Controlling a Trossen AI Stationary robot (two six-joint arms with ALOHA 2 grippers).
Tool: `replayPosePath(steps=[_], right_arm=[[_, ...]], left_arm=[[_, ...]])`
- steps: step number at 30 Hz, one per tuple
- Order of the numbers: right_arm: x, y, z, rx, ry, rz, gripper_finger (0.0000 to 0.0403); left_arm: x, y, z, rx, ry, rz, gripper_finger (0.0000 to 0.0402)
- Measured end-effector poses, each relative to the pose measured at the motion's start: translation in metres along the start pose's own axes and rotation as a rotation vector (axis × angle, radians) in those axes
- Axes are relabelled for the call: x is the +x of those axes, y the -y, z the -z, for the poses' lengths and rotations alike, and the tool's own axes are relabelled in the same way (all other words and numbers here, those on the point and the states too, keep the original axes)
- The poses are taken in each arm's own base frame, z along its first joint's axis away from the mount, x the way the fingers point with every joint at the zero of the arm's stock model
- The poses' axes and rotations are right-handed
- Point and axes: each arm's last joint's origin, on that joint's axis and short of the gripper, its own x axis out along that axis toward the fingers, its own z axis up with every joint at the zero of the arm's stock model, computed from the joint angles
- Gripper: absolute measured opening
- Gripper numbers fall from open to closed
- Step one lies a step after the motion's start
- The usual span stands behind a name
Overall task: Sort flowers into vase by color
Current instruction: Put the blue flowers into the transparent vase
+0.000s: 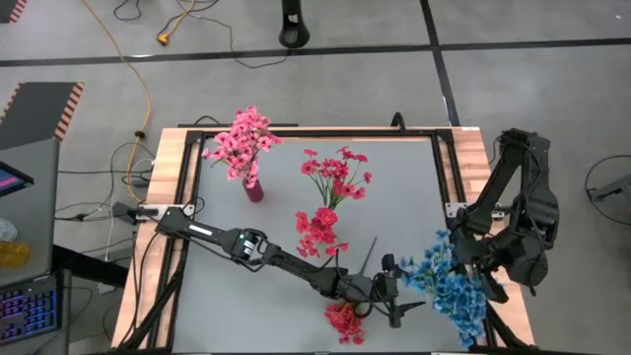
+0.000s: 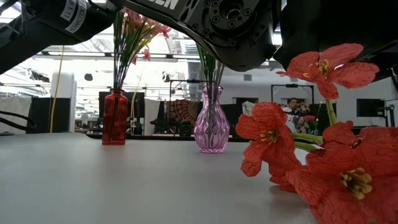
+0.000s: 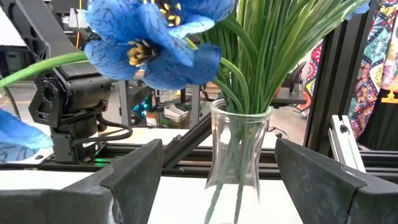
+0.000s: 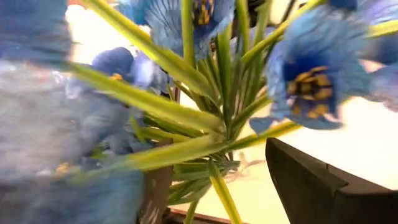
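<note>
High view: left gripper point(image 1: 399, 296), jaws wide and empty, sits by the blue flowers point(image 1: 449, 286) at five o'clock; right gripper point(image 1: 471, 258) open beside them. Better to draw clear slowly, without snagging stems.

Both arms are dark, nearly black, built of chunky jointed links. The left arm point(image 1: 266, 254), running from the left edge toward the lower centre of the high view, carries a white label strip on its first link and a bright silvery joint midway. The right arm point(image 1: 513, 222), at the right of that frame, is bulkier, with black cables looping along it. Across the top of the low view, a black housing shows white lettering, a white label and round screw recesses.
</note>
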Motion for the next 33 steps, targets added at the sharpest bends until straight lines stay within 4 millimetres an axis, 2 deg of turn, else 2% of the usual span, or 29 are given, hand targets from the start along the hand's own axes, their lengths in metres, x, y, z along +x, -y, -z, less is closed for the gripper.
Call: replayPosePath(steps=[11,22,28,33], right_arm=[[-0.035,0.004,-0.013,-0.019,-0.018,0.046,0.0282],[-0.051,0.012,-0.021,-0.051,0.124,0.166,0.0282],[-0.051,0.013,-0.024,-0.087,0.215,0.212,0.0282],[-0.051,0.014,-0.025,-0.09,0.26,0.234,0.0282]], left_arm=[[-0.001,0.002,0.0,0.029,0.0,-0.003,0.0297],[-0.013,0.031,0.0,0.094,-0.003,-0.026,0.0297],[-0.021,0.048,-0.018,0.199,-0.05,-0.095,0.0297],[-0.03,0.057,-0.033,0.246,-0.183,-0.158,0.0297]])
